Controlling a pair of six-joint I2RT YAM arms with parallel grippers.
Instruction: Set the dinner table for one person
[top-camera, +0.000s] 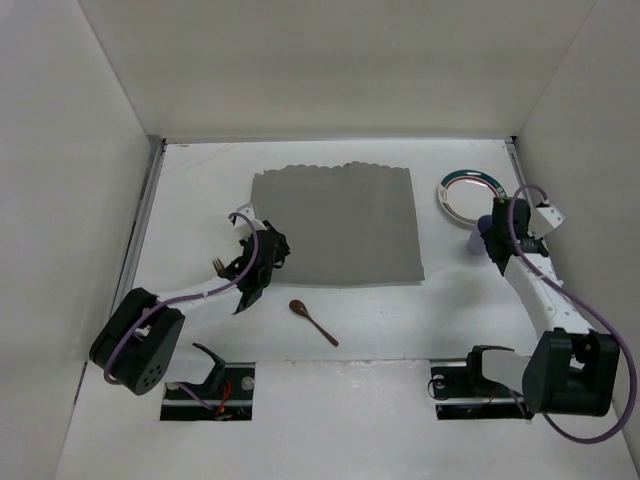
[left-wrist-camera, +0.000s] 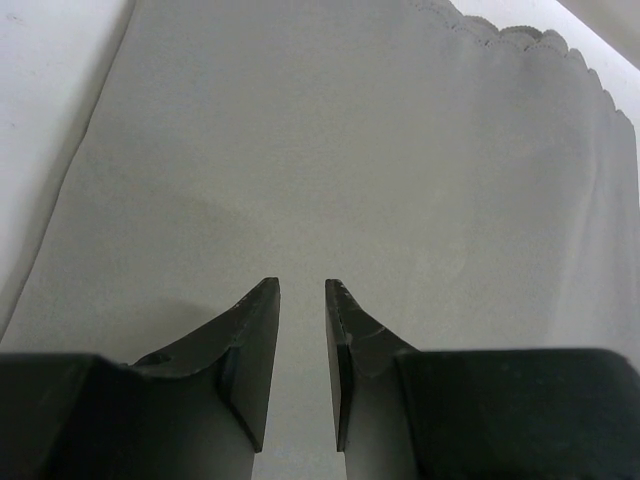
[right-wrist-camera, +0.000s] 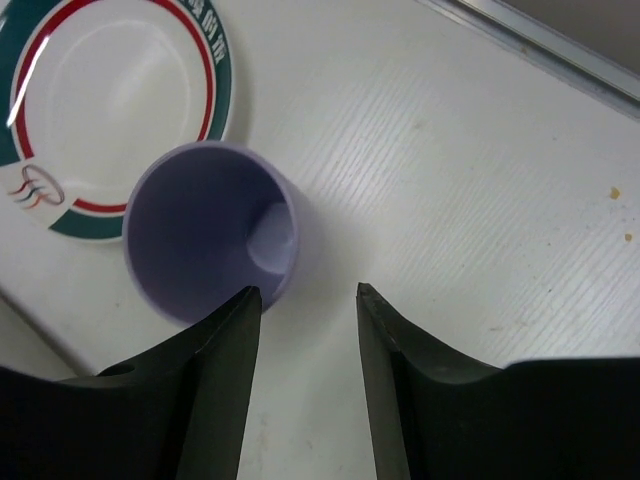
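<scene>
White tabletop (top-camera: 200, 190) spans the workspace; grey mat (top-camera: 338, 227) lies at centre. Top view only: fork (top-camera: 218, 265) and spoon (top-camera: 313, 321) near left hand (top-camera: 252, 278). Left wrist view: fingers slightly parted, empty, over mat. Right wrist view: right hand (right-wrist-camera: 305, 300) open, lilac cup (right-wrist-camera: 210, 230) upright just beside left finger, plate (right-wrist-camera: 110, 100) behind it.

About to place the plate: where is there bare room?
The mat is bare all over. The table is free between spoon and right arm. Crowded: far right, plate beside cup, right pincer there.
</scene>
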